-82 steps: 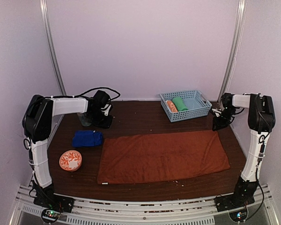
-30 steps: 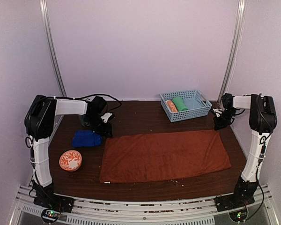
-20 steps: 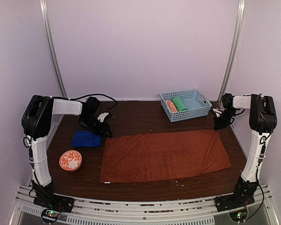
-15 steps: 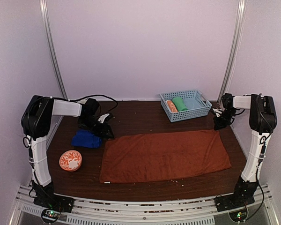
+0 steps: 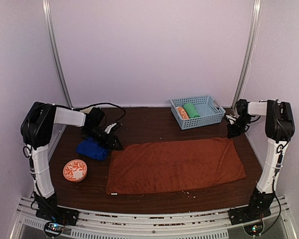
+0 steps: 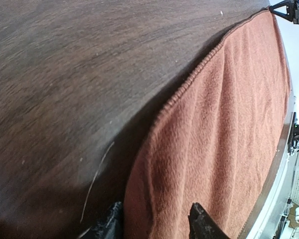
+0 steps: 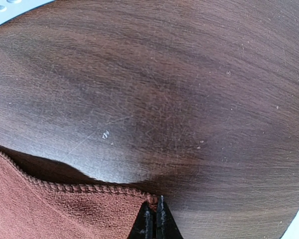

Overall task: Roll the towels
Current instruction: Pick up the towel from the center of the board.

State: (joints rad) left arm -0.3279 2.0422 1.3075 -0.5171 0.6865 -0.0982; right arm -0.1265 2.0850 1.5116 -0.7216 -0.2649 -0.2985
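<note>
The rust-brown towel (image 5: 177, 165) lies flat and long across the middle of the table. My right gripper (image 5: 232, 133) is shut on its far right corner (image 7: 150, 200), the tips pinching the hem just above the wood. My left gripper (image 5: 114, 144) is low at the towel's far left corner, open. In the left wrist view the brown towel (image 6: 224, 149) runs between its two fingertips (image 6: 199, 225), which stand apart on either side of the edge. The royal blue towel (image 5: 91, 149) lies bunched just left of the brown one, partly under my left arm.
A light blue basket (image 5: 203, 121) stands at the back right, holding a green rolled towel (image 5: 192, 110) and an orange-and-white rolled one (image 5: 182, 113). A round orange-and-white patterned object (image 5: 75, 170) sits near the front left. Walls close in on both sides.
My left gripper has come forward and down from the back left to the brown towel's far left corner, its jaws widening. The right gripper has held still on its corner.
</note>
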